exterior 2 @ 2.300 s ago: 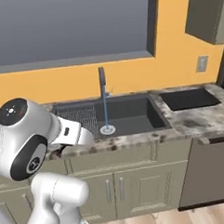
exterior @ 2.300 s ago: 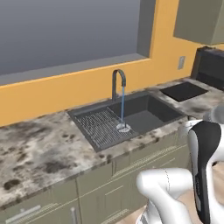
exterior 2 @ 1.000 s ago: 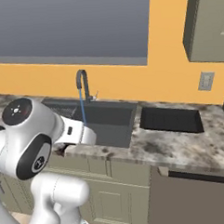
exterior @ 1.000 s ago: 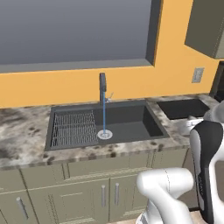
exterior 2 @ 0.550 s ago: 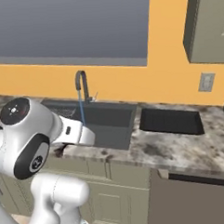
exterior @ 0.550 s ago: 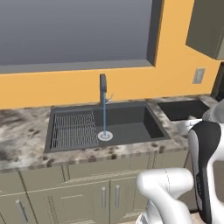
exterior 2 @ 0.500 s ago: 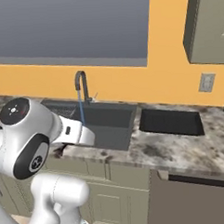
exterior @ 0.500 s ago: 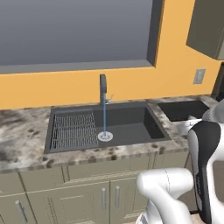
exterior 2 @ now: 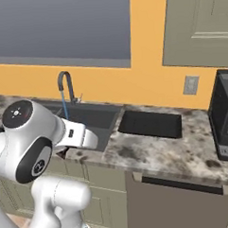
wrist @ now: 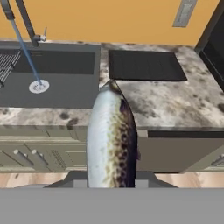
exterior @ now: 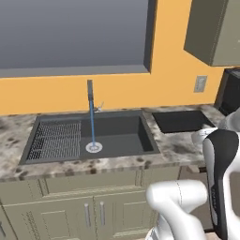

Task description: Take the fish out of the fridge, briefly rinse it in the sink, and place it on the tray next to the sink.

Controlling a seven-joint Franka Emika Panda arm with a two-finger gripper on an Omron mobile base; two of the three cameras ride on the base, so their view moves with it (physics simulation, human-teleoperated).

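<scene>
A silvery, brown-speckled fish [wrist: 111, 140] stands up from the bottom of the hand view, with my gripper [wrist: 109, 183] shut on its lower part; the fingertips show on either side of it. It hangs in front of the counter edge, between the sink [wrist: 65, 94] and the flat black tray [wrist: 144, 65]. The dark basin of the sink [exterior: 117, 133] has a ribbed grid at its left and a round drain [exterior: 93, 147]. A thin blue stream runs from the faucet [exterior: 90, 91] onto the drain. To the right of the sink lies the tray [exterior: 180, 121], also the tray [exterior 2: 149, 123].
The speckled stone counter [exterior 2: 151, 154] runs on to the right, up to a dark appliance [exterior 2: 225, 124]. A wall outlet [exterior: 200, 83] and an upper cabinet [exterior 2: 196, 26] are above the tray. Cabinet doors [exterior: 93, 213] and a dishwasher front [exterior 2: 172, 203] lie below the counter.
Both base views have shifted: the sink has slid left and the tray has come closer to the middle, so the base has driven right. Water keeps running.
</scene>
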